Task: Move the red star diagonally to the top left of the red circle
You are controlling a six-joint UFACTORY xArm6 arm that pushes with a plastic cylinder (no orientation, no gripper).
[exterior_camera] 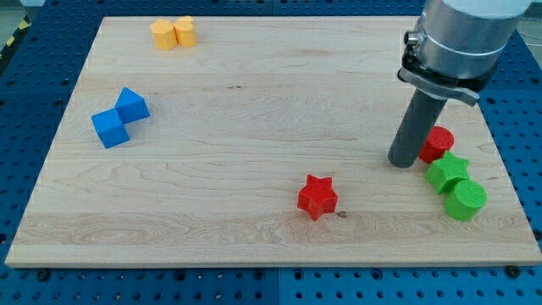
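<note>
Jaws you won't find on this arm, only a rod. From the view's left you see two blue blocks, two yellow blocks, the red star (bottom centre), then my tip just left of the red circle, green star and green cylinder below

Red star and red circle share same bright red. Green star, green cylinder both vivid green. Two blue blocks mid-blue. Two yellow blocks orange-yellow. Board pale wood with fine grain lines. Rod dark grey down to my tip; collar above silver-grey. Surround blue, dotted with dark holes.
</note>
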